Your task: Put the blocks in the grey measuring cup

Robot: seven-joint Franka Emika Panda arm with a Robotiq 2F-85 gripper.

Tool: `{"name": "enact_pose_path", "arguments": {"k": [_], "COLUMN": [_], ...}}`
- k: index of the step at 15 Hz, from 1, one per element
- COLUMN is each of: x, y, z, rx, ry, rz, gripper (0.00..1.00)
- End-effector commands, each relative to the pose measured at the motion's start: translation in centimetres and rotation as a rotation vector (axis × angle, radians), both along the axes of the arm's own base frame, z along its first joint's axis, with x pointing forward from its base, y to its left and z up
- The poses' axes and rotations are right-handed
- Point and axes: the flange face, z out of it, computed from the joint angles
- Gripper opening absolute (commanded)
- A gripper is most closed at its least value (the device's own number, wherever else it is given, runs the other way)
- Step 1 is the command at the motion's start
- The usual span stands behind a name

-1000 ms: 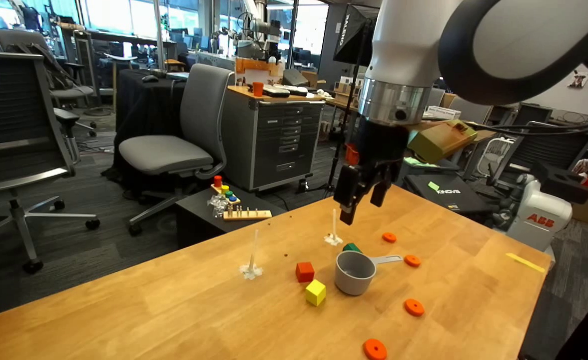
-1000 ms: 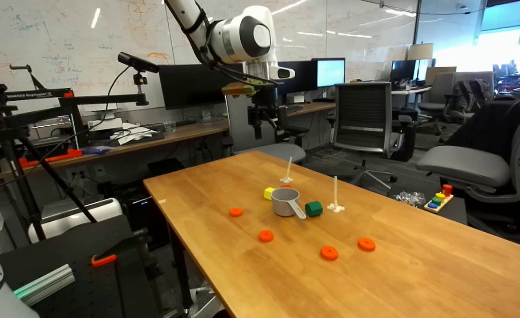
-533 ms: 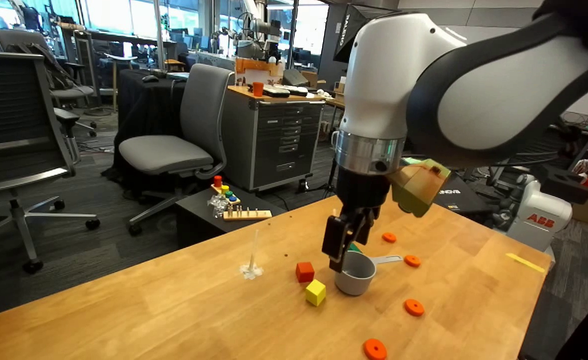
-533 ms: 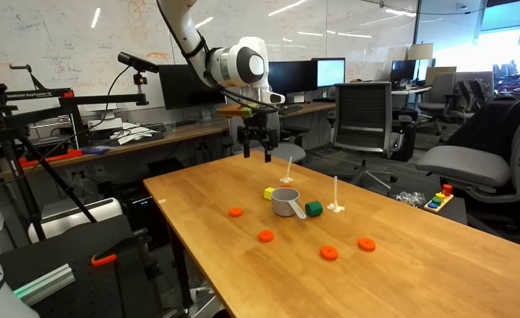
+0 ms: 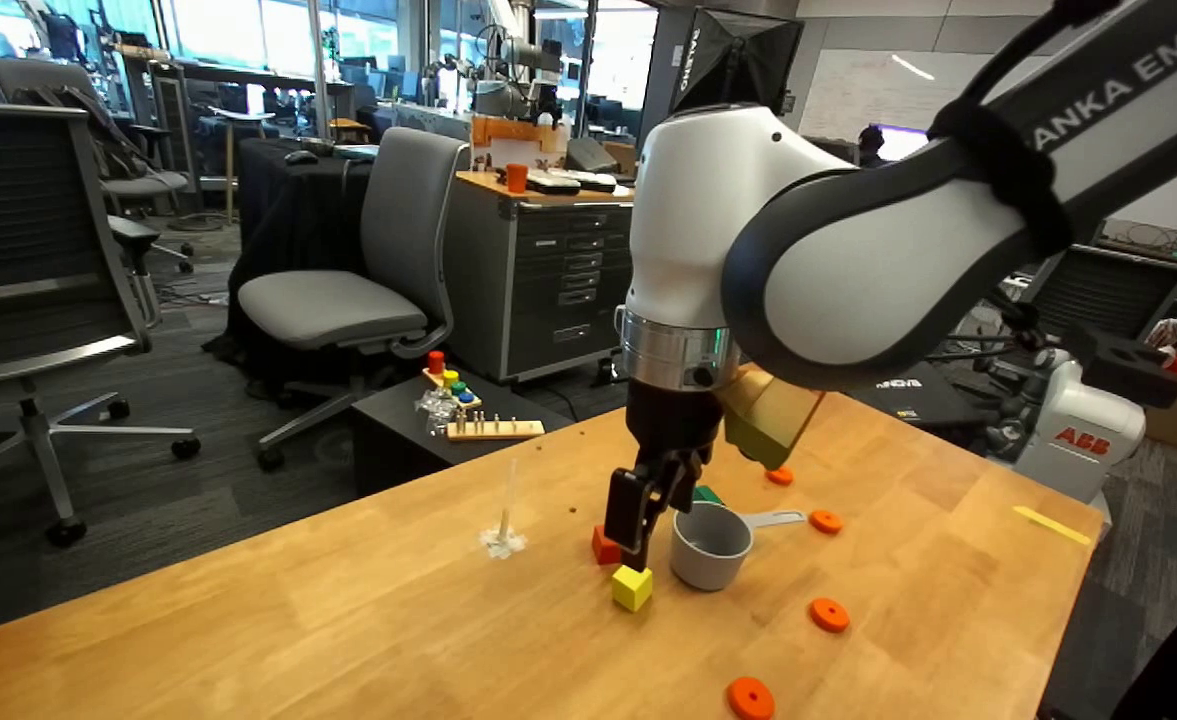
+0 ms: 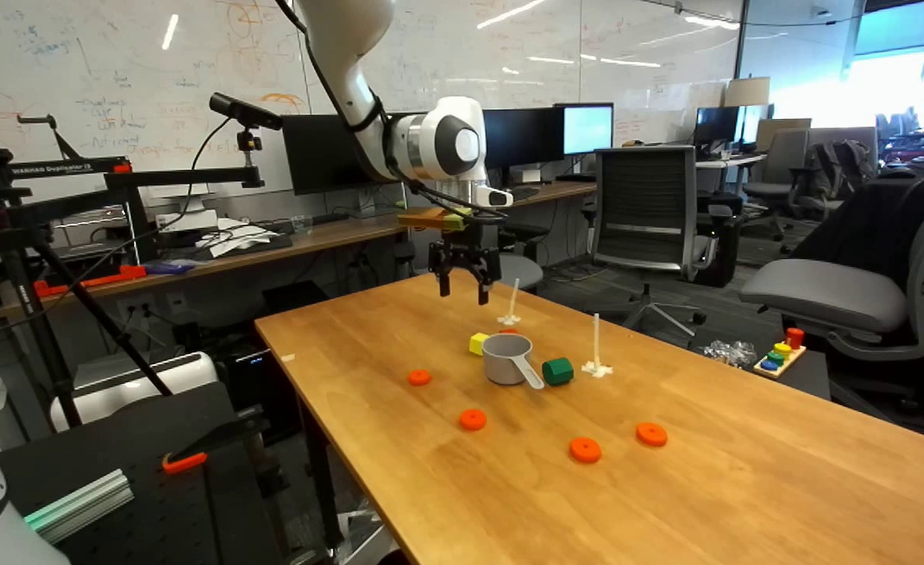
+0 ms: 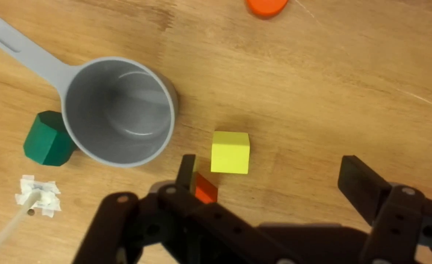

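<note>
The grey measuring cup [image 5: 705, 565] stands upright on the table in both exterior views [image 6: 501, 363]; in the wrist view its inside [image 7: 87, 110] shows no block. A yellow cube [image 7: 230, 152] lies apart from the cup, also in an exterior view [image 5: 632, 588]. An orange-red block [image 7: 206, 190] lies close to it, partly hidden by a finger; it also shows in an exterior view [image 5: 605, 547]. A green block [image 7: 48, 141] lies beside the cup near the handle. My gripper [image 7: 269, 161] is open and empty above the table, higher than the yellow cube, also seen in an exterior view [image 6: 464, 295].
Several flat orange discs [image 5: 829, 614] lie on the table around the cup's handle side. Two thin upright pegs taped to the table stand near the blocks, one in an exterior view [image 6: 596, 345] and also in the wrist view [image 7: 12, 227]. A table edge [image 6: 336, 420] runs nearby.
My gripper has come down and moved a little across to above the yellow and orange-red blocks. The blocks and the cup have not moved.
</note>
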Motion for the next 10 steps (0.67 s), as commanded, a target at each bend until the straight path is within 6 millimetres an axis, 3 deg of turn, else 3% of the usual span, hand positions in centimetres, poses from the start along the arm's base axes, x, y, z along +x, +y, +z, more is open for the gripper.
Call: {"name": "enact_pose_path", "arguments": {"k": [1, 5, 10], "x": [2.8, 4.1, 4.3], "y": [-0.8, -1.1, 0.2], "z": [-0.4, -1.9, -4.3], "rx": [-0.025, -0.032, 0.024], "ry": [0.01, 0.032, 0.06], "rz": [-0.002, -0.009, -0.02], "gripper": [1.0, 1.0, 1.0]}}
